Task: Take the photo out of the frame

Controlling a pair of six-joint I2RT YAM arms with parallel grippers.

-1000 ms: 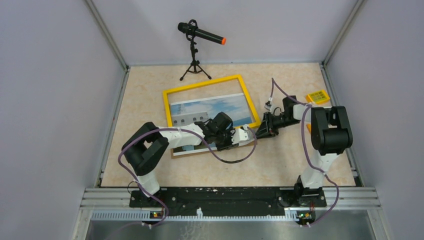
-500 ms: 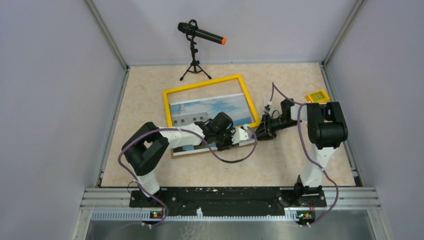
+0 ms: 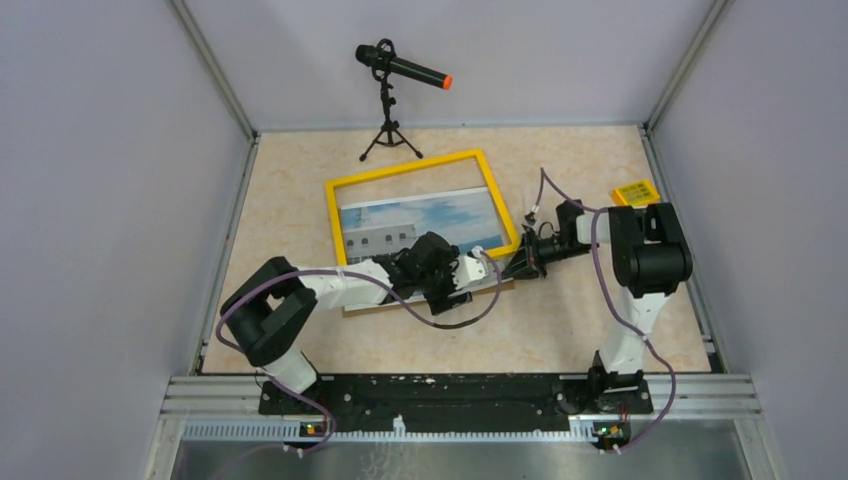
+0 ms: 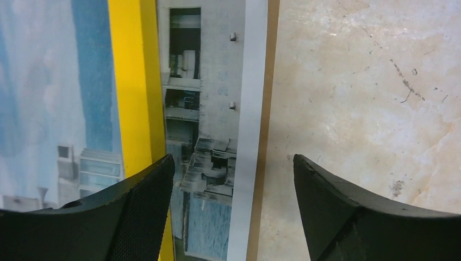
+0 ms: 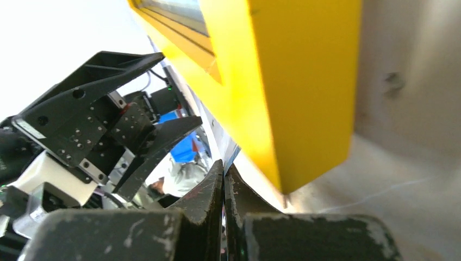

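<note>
Left gripper has just let go. Its jaws were half closed a moment back and now stand wide with nothing between them, and the left arm's elbow has swung lower and further out while the hand stays over the same spot. In the left wrist view, the frame has its yellow near bar under the left finger. The uncovered strip of the photo lies in the gap between the fingers, with its white border and the brown backing board toward the right finger. Bare table lies beyond that. The right gripper has done the opposite and is now shut tip to tip. It sits low at the frame's near right corner, with the yellow corner just above and beside its fingertips. A thin pale sheet edge runs down to those tips, but I cannot tell whether paper is actually pinched there or the fingers merely meet beside it. From above, the frame and photo lie as they did a second ago: the print is partly slid out toward the arms and mostly still under the glass. I read this as the grip passing from left hand to right. No fresh progress on the print, which is still not free. If the right hand has the corner, a pull away from the frame should follow, and the frame will need holding down or it may drag along.
</note>
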